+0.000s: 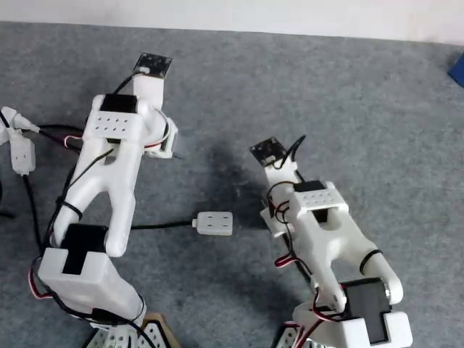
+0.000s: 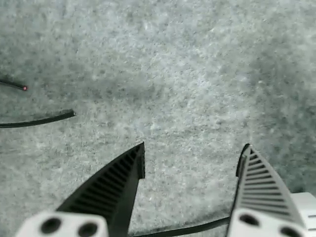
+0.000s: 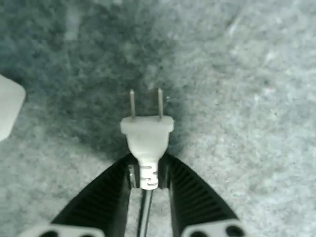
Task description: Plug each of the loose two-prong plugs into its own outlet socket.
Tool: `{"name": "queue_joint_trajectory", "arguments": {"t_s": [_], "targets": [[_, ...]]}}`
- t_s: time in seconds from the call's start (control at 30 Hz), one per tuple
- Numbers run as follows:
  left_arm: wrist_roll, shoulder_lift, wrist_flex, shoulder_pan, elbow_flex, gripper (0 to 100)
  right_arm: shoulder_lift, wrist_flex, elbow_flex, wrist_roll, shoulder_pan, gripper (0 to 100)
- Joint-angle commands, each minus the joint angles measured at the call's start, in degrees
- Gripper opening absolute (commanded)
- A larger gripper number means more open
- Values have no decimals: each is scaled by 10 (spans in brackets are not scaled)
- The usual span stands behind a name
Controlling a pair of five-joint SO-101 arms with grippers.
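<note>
A white two-prong plug (image 3: 147,133) is held by its strain relief, my right gripper (image 3: 148,165) shut on it just above the grey carpet, prongs pointing away from me. A corner of the white outlet socket (image 3: 7,111) shows off to one side of the plug. From above, that socket (image 1: 214,222) lies on the carpet between the arms, its black cord (image 1: 156,226) running left, and the right arm (image 1: 319,217) ends just right of it. My left gripper (image 2: 192,158) hangs open over bare carpet with nothing between its fingers.
A second white plug and socket piece (image 1: 22,151) with black cords lies at the far left edge. Loose black cables (image 2: 39,120) and a red-tipped wire (image 2: 23,88) cross the carpet near the left gripper. A blue object (image 1: 458,69) sits at the right edge.
</note>
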Motion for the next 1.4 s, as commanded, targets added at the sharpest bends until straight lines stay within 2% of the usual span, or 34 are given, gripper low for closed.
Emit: {"name": "queue_joint_trajectory", "arguments": {"t_s": [0.0, 0.1, 0.27, 0.37, 0.5, 0.7, 0.87, 0.97, 1.03, 1.2, 1.37], "targets": [[-7, -28, 5, 9, -3, 309, 5, -9, 2, -4, 10, 174], [-7, -28, 5, 9, -3, 309, 4, -9, 0, -4, 9, 231], [-7, -28, 6, 9, -3, 309, 4, -9, 0, -5, 8, 231], [-7, -28, 6, 8, -3, 309, 4, -9, 1, -6, 8, 170], [-7, -28, 6, 7, -3, 309, 4, -7, 1, -8, 8, 0], [-7, -28, 6, 7, -3, 309, 3, -5, 1, -8, 8, 6], [-12, -28, 19, 14, -4, 309, -9, 51, -34, -23, 7, 6], [-86, -39, 50, 48, -2, 309, -30, 103, -88, -41, -7, 6], [-100, -79, 50, 65, 31, 309, -59, 122, -116, -55, -33, 6], [-122, -300, -86, 69, 225, 311, -152, 78, -131, -100, -98, 6], [-130, -524, -189, 80, 415, 312, -153, 42, -131, -129, -145, 6]]}}
